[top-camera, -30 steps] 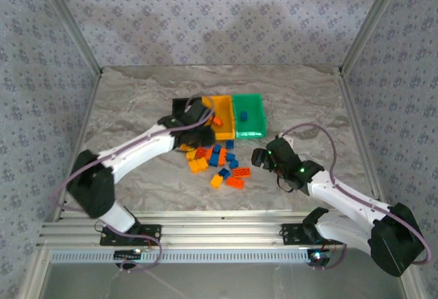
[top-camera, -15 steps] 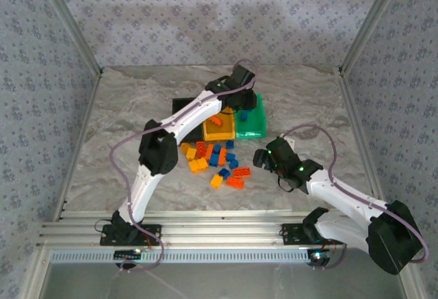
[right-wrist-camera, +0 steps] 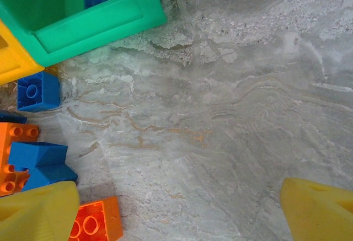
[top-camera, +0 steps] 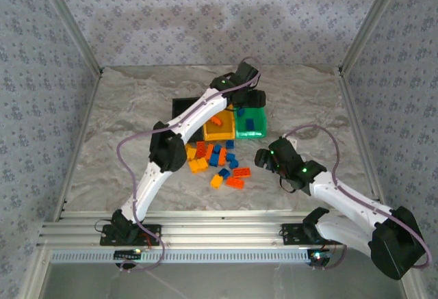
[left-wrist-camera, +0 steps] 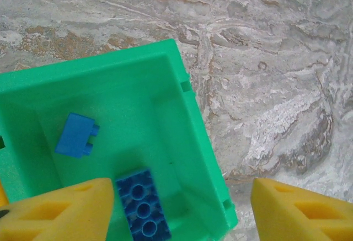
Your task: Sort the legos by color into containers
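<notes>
Left hand [left-wrist-camera: 179, 210] reaches far, spread; right hand [right-wrist-camera: 177, 210] nearer, spread wide.

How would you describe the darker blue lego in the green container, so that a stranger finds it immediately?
Find the row of three joined containers mid-table and take the green container at its right end. Inside, the wanted lego is darker blue and lies studs down; its lighter blue neighbour has its studs pointing sideways.

Green bin [left-wrist-camera: 194, 142] cut off at left & bottom edge, long blue brick [left-wrist-camera: 142, 205] at bottom too. Black bin [top-camera: 179, 104] partly hidden behind left arm [top-camera: 195, 111].
</notes>
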